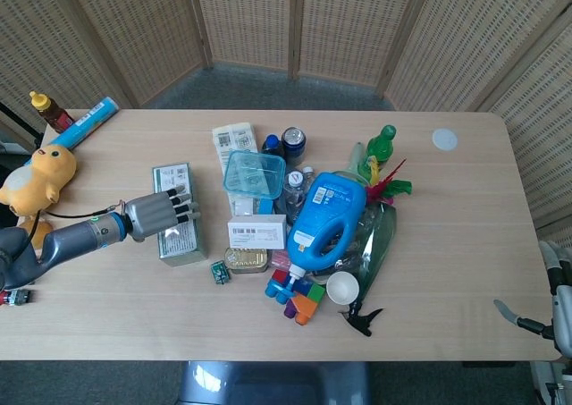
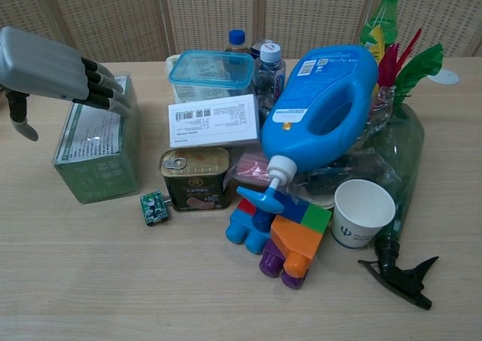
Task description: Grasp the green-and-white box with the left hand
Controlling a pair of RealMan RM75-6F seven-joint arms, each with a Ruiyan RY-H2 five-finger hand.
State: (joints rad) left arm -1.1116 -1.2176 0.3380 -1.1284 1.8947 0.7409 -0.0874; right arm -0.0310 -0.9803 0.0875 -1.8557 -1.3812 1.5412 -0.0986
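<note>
The green-and-white box (image 1: 181, 235) (image 2: 96, 154) lies flat on the table, left of the clutter. My left hand (image 1: 154, 214) (image 2: 44, 71) hovers over its left, far part. Its light grey fingertips (image 2: 104, 92) stretch out above the box's top, while the thumb (image 2: 22, 124) hangs down to the left of the box, apart from it. The hand holds nothing. My right hand (image 1: 556, 308) shows only in part at the lower right edge of the head view, far from the table's objects.
Right of the box stand a white labelled carton (image 2: 213, 120), a tin can (image 2: 196, 178) and a small green chip (image 2: 153, 207). Further right are a blue jug (image 2: 327, 104), toy blocks (image 2: 280, 234) and a paper cup (image 2: 362, 212). A yellow plush duck (image 1: 37, 179) sits at the left edge.
</note>
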